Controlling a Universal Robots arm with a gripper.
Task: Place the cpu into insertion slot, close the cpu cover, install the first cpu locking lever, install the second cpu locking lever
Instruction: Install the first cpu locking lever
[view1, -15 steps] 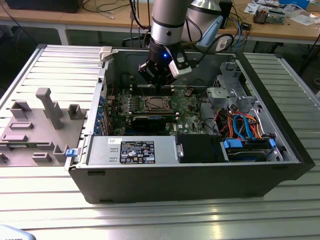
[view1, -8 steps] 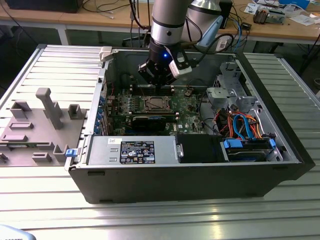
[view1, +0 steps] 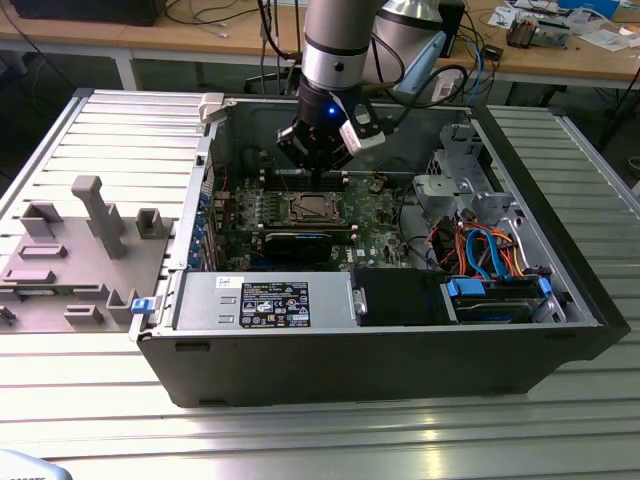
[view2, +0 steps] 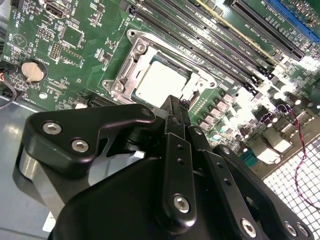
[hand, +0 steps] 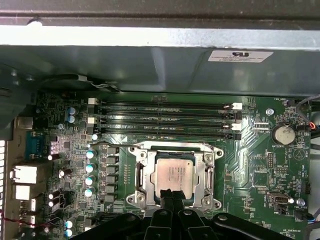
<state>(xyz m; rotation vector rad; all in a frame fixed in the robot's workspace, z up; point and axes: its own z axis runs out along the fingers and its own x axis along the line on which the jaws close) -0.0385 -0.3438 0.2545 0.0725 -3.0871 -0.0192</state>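
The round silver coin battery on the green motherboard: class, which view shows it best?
The first wrist view: the round silver coin battery sits face-on. The second wrist view shows it at a slant. In the exterior view I cannot pick it out.

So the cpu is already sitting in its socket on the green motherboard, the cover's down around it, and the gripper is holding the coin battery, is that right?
Not quite. The gripper holds no coin battery: in both wrist views the coin battery sits in its holder on the green motherboard, away from the fingertips. The rest stands: the cpu lies in the insertion slot with the cpu cover down around it.
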